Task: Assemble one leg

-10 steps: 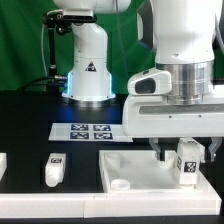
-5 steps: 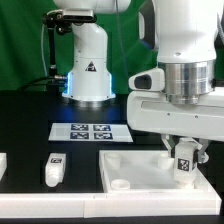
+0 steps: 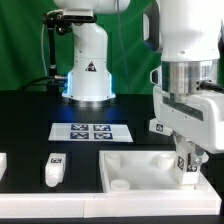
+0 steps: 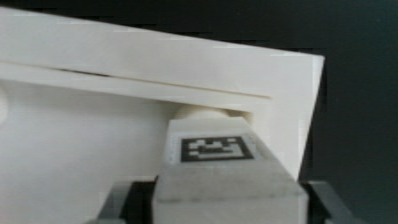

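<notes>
My gripper (image 3: 188, 165) is shut on a white leg (image 3: 190, 167) with a black-and-white tag and holds it upright over the large white square panel (image 3: 135, 168), near its corner at the exterior view's right. In the wrist view the leg (image 4: 217, 170) fills the space between my dark fingers (image 4: 128, 204), with the panel's edge (image 4: 160, 85) just beyond it. Another identical leg (image 3: 52, 170) lies on the black table at the exterior view's left. A round hole (image 3: 120, 184) shows in the panel's near left corner.
The marker board (image 3: 91, 131) lies flat behind the panel. A second robot base (image 3: 88, 62) stands at the back. Another white piece (image 3: 3, 165) shows at the exterior view's left edge.
My wrist has turned and the gripper with the leg has stayed in the same place, over the panel's right corner.
</notes>
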`<state>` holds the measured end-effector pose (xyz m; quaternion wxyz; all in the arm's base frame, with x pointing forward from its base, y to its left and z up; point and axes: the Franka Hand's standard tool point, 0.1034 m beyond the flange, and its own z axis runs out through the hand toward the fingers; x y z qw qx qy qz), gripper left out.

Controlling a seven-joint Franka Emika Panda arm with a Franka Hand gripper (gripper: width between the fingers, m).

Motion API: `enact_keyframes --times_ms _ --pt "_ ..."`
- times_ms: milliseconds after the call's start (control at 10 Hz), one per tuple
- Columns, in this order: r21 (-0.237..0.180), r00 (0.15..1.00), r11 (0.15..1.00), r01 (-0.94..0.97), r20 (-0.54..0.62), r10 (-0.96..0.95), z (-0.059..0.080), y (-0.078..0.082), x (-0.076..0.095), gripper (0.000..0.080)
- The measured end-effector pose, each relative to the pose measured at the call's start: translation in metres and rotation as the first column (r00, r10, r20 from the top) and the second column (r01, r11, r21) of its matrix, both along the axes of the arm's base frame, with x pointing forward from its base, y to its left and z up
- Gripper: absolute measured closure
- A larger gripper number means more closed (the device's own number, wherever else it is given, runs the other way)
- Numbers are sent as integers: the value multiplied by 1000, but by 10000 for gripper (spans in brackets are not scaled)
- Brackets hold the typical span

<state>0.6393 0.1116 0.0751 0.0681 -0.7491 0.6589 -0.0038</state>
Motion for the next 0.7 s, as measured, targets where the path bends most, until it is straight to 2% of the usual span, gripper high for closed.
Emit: enact_keyframes --times_ms 200,300,400,500,600,700 --pt "-3 1000 1000 -27 2 27 -1 0 0 515" --pt "-10 997 997 -75 6 76 -1 0 0 457" --pt "-42 954 954 -298 29 299 -1 -2 2 248" --pt "-63 890 890 -451 39 454 -2 0 2 248" --pt "-75 831 832 -550 42 554 -3 1 1 172" --pt "-85 796 796 -599 42 604 -3 1 1 172"
